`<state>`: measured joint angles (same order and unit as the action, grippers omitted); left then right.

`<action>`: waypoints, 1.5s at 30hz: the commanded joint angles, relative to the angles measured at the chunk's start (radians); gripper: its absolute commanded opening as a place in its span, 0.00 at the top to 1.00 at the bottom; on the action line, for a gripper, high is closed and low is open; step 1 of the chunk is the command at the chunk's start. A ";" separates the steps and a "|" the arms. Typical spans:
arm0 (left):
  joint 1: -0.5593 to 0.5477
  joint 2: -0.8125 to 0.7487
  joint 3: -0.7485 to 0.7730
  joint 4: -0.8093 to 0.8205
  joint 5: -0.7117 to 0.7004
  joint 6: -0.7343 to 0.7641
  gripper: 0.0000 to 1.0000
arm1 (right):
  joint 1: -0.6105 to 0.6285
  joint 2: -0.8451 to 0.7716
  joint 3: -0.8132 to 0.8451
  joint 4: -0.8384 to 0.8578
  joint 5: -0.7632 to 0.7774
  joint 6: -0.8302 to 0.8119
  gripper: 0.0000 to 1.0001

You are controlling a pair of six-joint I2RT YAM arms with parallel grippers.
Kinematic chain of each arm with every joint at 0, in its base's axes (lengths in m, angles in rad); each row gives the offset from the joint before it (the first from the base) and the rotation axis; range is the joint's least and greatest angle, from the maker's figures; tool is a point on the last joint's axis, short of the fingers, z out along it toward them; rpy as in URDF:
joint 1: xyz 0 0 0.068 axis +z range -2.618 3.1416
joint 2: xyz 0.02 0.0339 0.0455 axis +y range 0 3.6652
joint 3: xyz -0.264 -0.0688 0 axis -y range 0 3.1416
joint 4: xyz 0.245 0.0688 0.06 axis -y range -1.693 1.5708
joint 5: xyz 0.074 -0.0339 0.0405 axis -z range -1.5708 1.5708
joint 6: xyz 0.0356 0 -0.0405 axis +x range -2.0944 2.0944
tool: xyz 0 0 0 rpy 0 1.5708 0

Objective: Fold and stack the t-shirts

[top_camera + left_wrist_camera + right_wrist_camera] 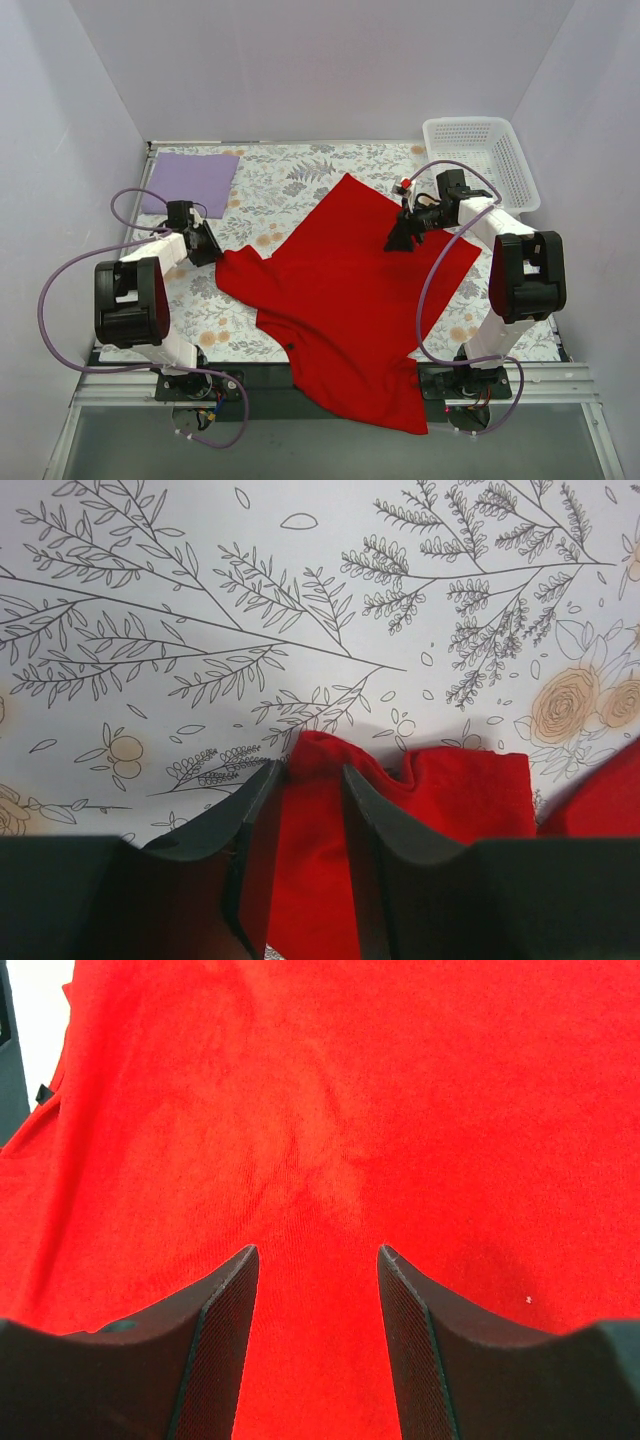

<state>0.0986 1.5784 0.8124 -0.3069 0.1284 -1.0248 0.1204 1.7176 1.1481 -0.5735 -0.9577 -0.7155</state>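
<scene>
We cannot tell whether our left gripper [310, 768] pinches the bright red cloth t-shirt [340, 300]; our right gripper [317, 1250] hangs open over it.

Bright red t-shirt [340, 290], pale lavender t-shirt [192, 180], floral-patterned tablecloth [290, 185], white mesh basket [525, 185].

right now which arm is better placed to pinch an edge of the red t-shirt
Left. The left end effector straddles the bunched sleeve edge of the bright red cloth t-shirt; the right end effector hangs open over flat cloth mid-shirt.
</scene>
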 commanded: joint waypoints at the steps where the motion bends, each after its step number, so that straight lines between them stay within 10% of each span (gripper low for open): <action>1: -0.029 0.029 0.011 -0.096 -0.168 -0.001 0.72 | -0.011 -0.001 -0.001 -0.009 -0.046 -0.021 0.42; 12: -0.143 0.161 0.071 -0.159 -0.328 -0.029 0.78 | -0.041 -0.001 0.004 -0.017 -0.072 -0.021 0.42; 19: -0.151 0.131 0.061 -0.133 -0.320 -0.008 1.00 | -0.059 0.005 0.006 -0.022 -0.084 -0.022 0.42; 45: -0.177 -0.205 -0.062 0.012 -0.030 0.029 1.00 | -0.038 0.135 0.191 -0.038 0.005 0.039 0.43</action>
<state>-0.0586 1.4246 0.7601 -0.3130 0.0830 -1.0000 0.0696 1.8263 1.2404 -0.6025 -0.9810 -0.7063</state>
